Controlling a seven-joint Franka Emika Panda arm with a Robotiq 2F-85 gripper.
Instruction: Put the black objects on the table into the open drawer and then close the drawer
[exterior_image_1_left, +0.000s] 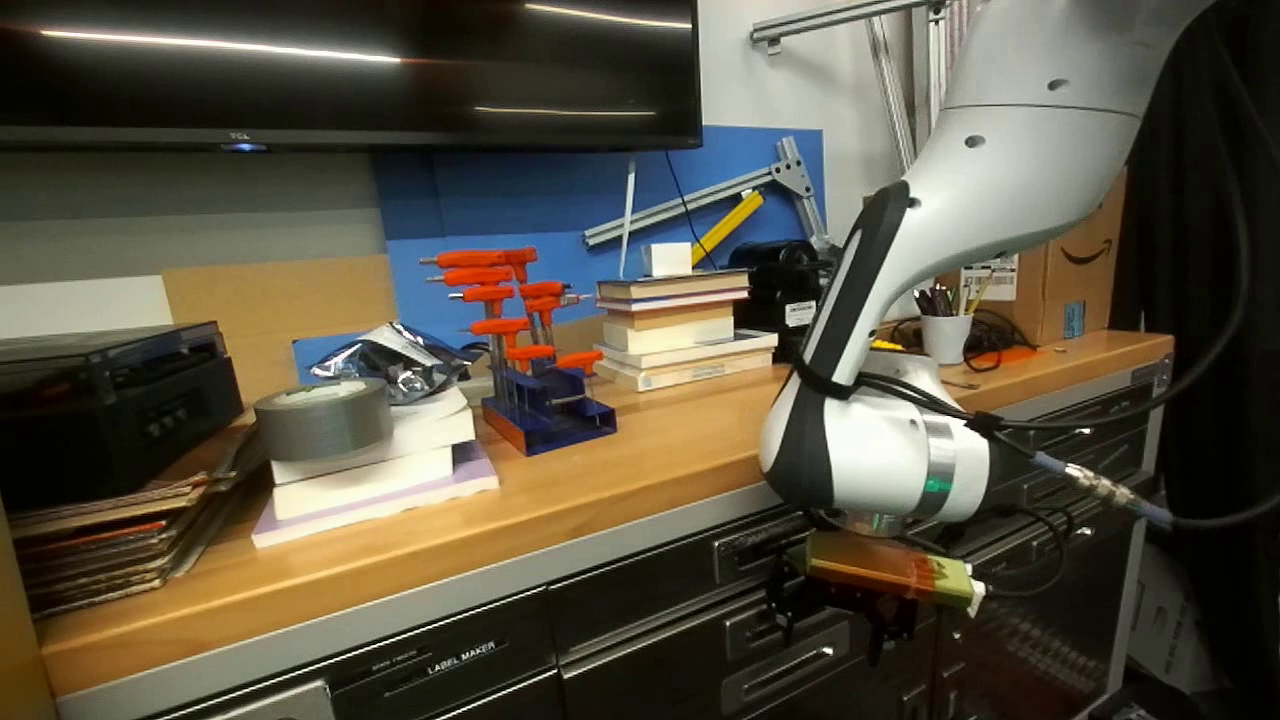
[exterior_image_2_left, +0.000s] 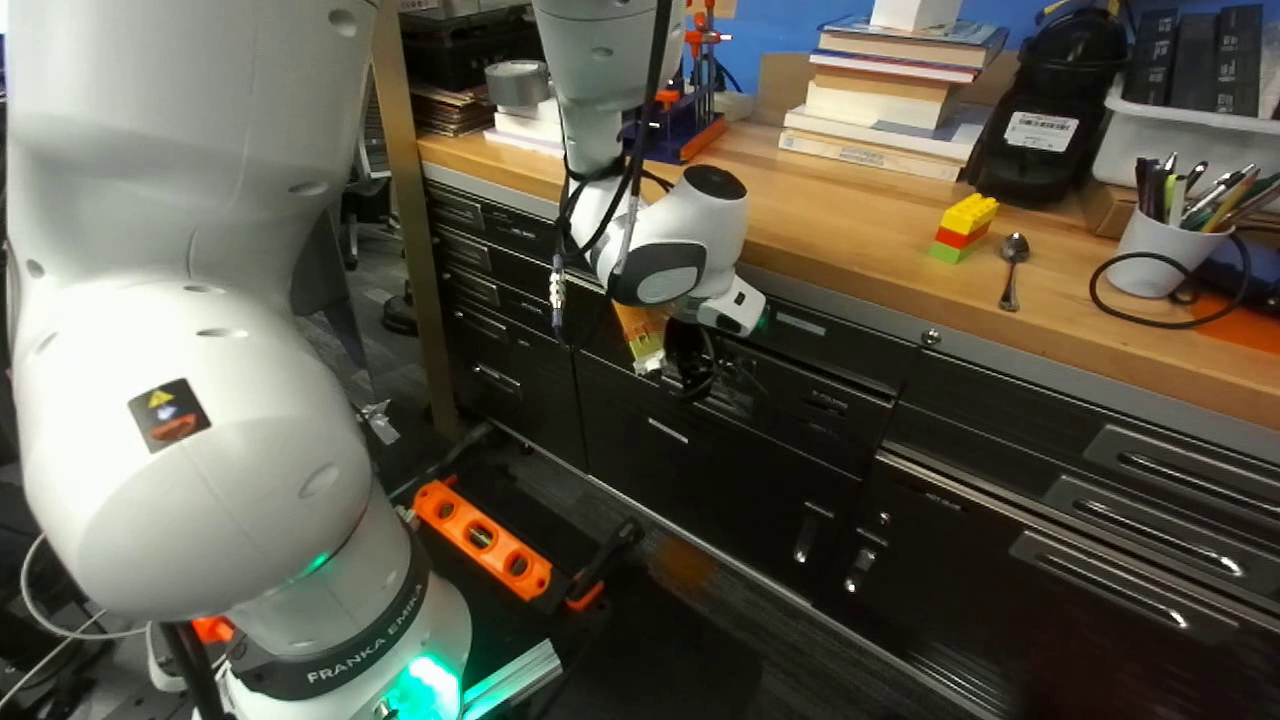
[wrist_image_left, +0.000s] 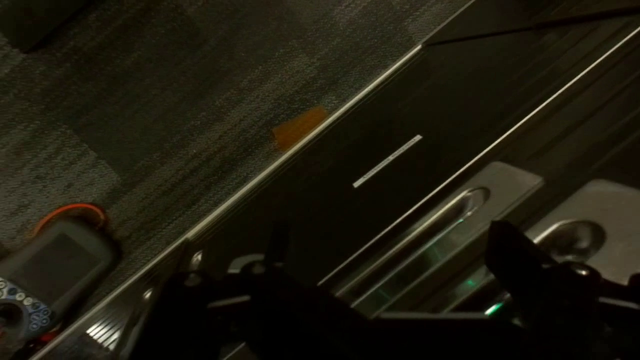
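Along the wooden-topped workbench (exterior_image_1_left: 680, 440), the Franka arm (exterior_image_1_left: 960, 200) seems to be at the last step of its task, the closing, because the wide drawer (exterior_image_1_left: 650, 665) in front of it looks closed in both exterior views, with no inside showing. If this judgement is right, the next move calls for little: a check that the drawer is fully in, perhaps one gentle push on its front, and then a calm retreat straight away from it. As for the pose, the arm bends over and downward, so that the gripper (wrist_image_left: 388, 232) hangs in front of the drawer, lower than the edge of the workbench. Its two fingers (wrist_image_left: 512, 252) point downward, spread wide, and nothing is held between them. Near them is the long silver handle (wrist_image_left: 425, 232); the wrist view is quite dark, so one cannot say whether they touch it. The small black objects of the task are not visible in any view; most probably they lie inside that drawer.
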